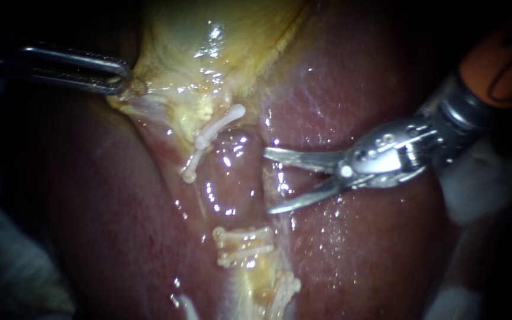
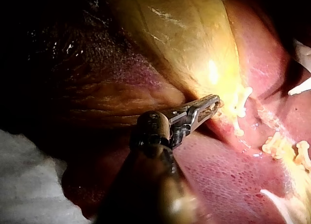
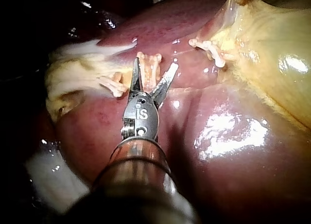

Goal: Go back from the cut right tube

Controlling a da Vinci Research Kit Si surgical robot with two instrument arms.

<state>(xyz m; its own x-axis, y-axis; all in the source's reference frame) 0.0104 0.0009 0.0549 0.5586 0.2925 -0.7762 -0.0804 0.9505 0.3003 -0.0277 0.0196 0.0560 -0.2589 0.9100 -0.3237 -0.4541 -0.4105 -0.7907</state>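
While the right instrument's blades (image 1: 268,181) stand wide open and empty, their tips lie just beside the pale cut tube (image 1: 280,228), close to its white clips (image 1: 241,243). Withdrawing unclosed could snag that strand or score the liver (image 1: 357,249). The left instrument's jaws (image 1: 120,80) clamp the gallbladder (image 1: 220,35) edge; a jerk could tear it.
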